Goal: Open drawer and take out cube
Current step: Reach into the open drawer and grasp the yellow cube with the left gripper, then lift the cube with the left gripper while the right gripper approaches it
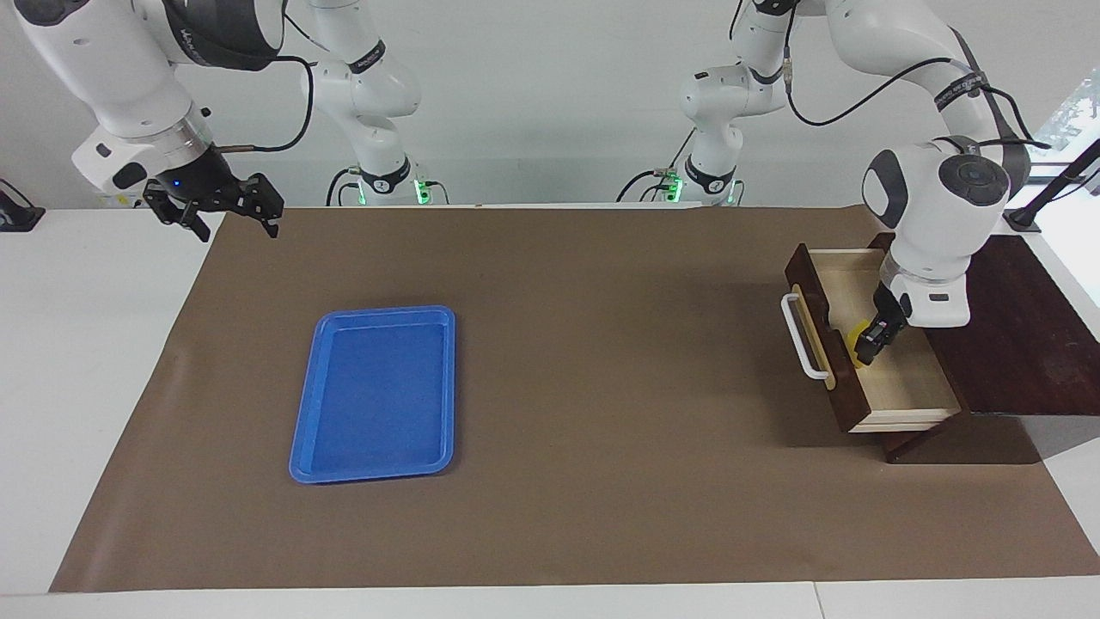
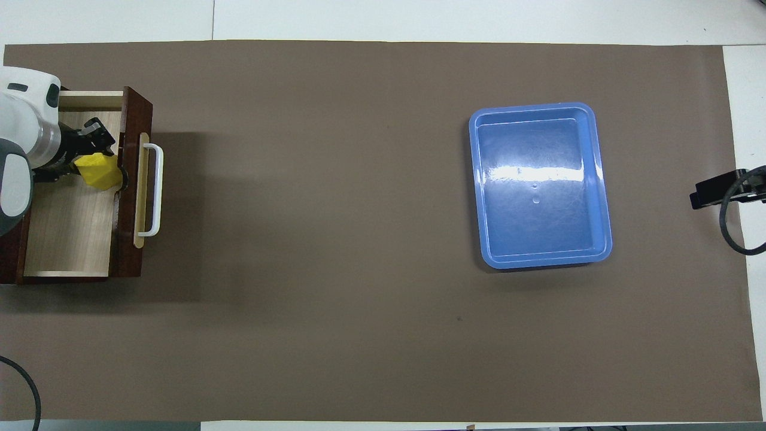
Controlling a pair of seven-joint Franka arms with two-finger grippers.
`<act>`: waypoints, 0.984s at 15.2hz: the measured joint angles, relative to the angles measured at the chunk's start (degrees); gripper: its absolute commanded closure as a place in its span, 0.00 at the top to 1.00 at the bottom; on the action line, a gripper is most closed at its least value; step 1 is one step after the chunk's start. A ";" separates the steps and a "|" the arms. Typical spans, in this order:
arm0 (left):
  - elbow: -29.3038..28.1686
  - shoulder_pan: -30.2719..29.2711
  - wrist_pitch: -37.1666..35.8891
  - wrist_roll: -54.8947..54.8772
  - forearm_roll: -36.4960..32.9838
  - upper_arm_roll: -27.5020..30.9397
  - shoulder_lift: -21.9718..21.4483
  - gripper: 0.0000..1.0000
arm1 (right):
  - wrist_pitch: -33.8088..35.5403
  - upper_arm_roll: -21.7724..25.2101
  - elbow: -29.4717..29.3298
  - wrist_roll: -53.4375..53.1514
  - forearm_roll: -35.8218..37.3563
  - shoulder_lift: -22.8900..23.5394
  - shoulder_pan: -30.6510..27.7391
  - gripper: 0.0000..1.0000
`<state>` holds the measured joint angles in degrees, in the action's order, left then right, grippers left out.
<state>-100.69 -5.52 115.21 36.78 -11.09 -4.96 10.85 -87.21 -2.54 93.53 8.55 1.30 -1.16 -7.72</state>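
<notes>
At the left arm's end of the bench, the dark brown wooden drawer (image 1: 894, 378) with its white bar handle is already pulled open. The small yellow cube (image 2: 99, 170) appears clasped inside it between the left gripper (image 1: 872, 344)'s closed-in jaws, not yet lifted out. The right gripper (image 1: 225, 206) is held waiting, jaws spread and empty, over the bench's edge at the right arm's end.

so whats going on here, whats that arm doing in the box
The drawer at the left arm's end of the table is pulled open, and the left gripper is down inside it, closed on the yellow cube just inside the drawer's front panel. The cube has not cleared the drawer. The right gripper waits in the air over the table edge at the right arm's end, fingers open. An empty blue tray sits on the brown mat toward that end.
</notes>
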 measured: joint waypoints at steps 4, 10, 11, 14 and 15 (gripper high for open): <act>13.59 0.95 -15.56 0.86 1.82 -0.37 2.63 0.00 | -0.46 -0.06 2.18 -11.38 -2.00 -0.84 0.44 1.00; 19.10 9.16 -21.69 28.58 6.85 -1.23 1.79 0.00 | -10.15 -0.50 14.73 -49.82 -12.93 -5.62 10.69 1.00; 19.04 11.46 -21.97 35.70 8.01 -1.36 1.40 0.00 | -11.56 -0.59 15.99 -55.07 -14.74 -5.90 12.30 1.00; 16.80 18.39 -21.61 54.83 11.95 -1.82 0.24 0.00 | -16.63 -0.64 18.73 -68.50 -21.06 -5.06 15.78 1.00; 14.53 20.76 -19.89 59.37 12.73 -1.93 -0.62 0.00 | -18.48 -0.64 19.27 -71.93 -23.05 -4.18 16.88 1.00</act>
<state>-86.16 15.23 95.32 96.15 1.64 -6.89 10.23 -105.69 -3.17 112.80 -63.39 -21.74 -5.35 9.16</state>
